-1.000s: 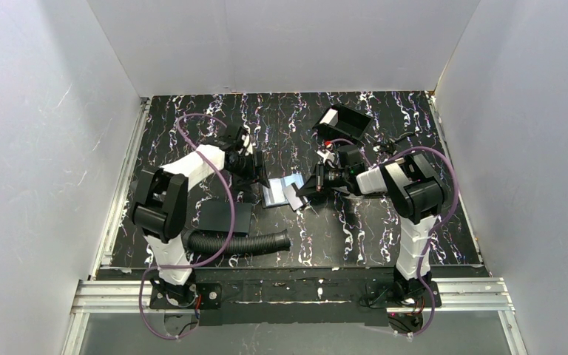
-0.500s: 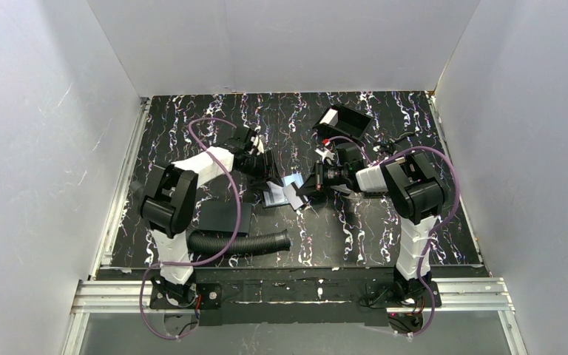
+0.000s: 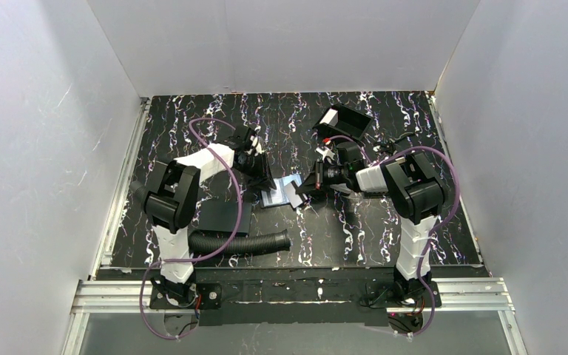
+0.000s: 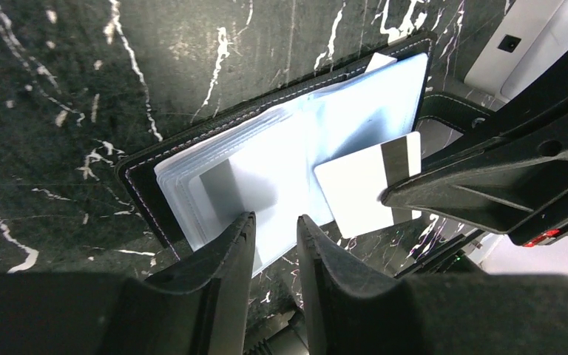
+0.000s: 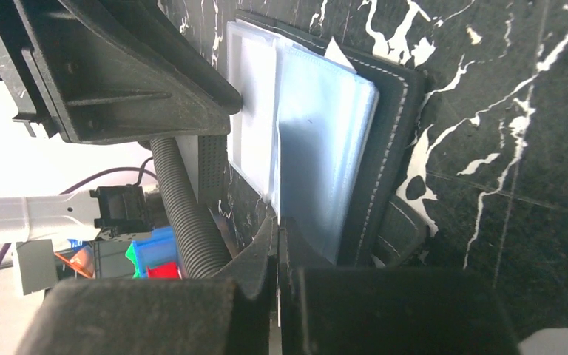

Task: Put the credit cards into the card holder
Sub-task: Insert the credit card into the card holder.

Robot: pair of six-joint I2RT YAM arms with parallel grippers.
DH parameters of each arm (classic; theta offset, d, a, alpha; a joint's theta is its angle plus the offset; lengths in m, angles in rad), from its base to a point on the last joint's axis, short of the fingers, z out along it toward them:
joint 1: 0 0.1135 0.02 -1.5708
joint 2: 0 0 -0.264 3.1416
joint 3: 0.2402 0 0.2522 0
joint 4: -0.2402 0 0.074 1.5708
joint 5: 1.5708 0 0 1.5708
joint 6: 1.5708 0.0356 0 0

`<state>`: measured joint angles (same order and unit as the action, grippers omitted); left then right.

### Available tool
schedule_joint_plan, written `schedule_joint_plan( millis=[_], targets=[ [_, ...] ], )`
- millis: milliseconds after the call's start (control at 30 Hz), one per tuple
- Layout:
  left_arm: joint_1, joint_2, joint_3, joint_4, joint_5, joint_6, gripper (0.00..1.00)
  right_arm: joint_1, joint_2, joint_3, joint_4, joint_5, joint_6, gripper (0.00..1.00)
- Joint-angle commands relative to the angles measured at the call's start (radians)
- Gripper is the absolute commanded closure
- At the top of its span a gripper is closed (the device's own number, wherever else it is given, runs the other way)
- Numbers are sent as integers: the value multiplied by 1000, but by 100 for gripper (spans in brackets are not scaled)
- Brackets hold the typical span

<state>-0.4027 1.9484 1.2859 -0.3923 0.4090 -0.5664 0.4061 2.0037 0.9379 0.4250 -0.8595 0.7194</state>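
The black card holder [image 4: 142, 180] lies open on the marbled table, its clear pale sleeves [image 4: 266, 170] fanned upward. In the top view it sits mid-table [image 3: 275, 197] between both arms. My left gripper [image 4: 275, 218] hovers at the near edge of the sleeves, jaws a narrow gap apart with nothing clamped between them. A whitish credit card [image 4: 362, 194] with a grey stripe rests its corner over the sleeves. My right gripper [image 5: 277, 225] is shut on that card, which it shows edge-on, and the holder [image 5: 388, 140] lies just ahead. No blue card is visible.
A black corrugated hose [image 3: 240, 242] and a flat black pad [image 3: 222, 217] lie near the left arm. An open black box [image 3: 345, 121] stands at the back. Grey walls enclose the table. Coloured blocks [image 5: 151, 255] show past the hose.
My left gripper moved right and down onto the holder's sleeves while its jaws narrowed. The right gripper and its card stayed almost still.
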Motion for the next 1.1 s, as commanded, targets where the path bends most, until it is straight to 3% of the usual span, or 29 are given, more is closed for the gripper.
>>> schedule_joint_plan(
  millis=[0, 300, 500, 633, 733, 833, 867, 1067],
  targets=[
    [32, 44, -47, -98, -120, 68, 72, 3, -14, 7, 47, -28, -4, 99],
    [33, 74, -63, -91, -114, 70, 78, 31, 37, 23, 100, -64, 12, 99],
    [33, 82, -71, -86, -110, 74, 81, 36, 100, -10, 354, -94, 195, 99],
    [33, 75, -77, -88, -116, 81, 82, 37, 123, -15, 404, -93, 233, 99],
    [32, 73, -76, -92, -121, 86, 82, 32, 97, -8, 308, -59, 159, 99],
    [33, 73, -74, -93, -126, 91, 82, 31, 56, 44, 4, 21, -44, 99],
    [33, 73, -74, -93, -126, 92, 83, 30, 52, 50, -28, 27, -65, 99],
    [32, 72, -80, -88, -118, 91, 83, 24, 67, 52, -17, 17, -52, 99]
  ],
)
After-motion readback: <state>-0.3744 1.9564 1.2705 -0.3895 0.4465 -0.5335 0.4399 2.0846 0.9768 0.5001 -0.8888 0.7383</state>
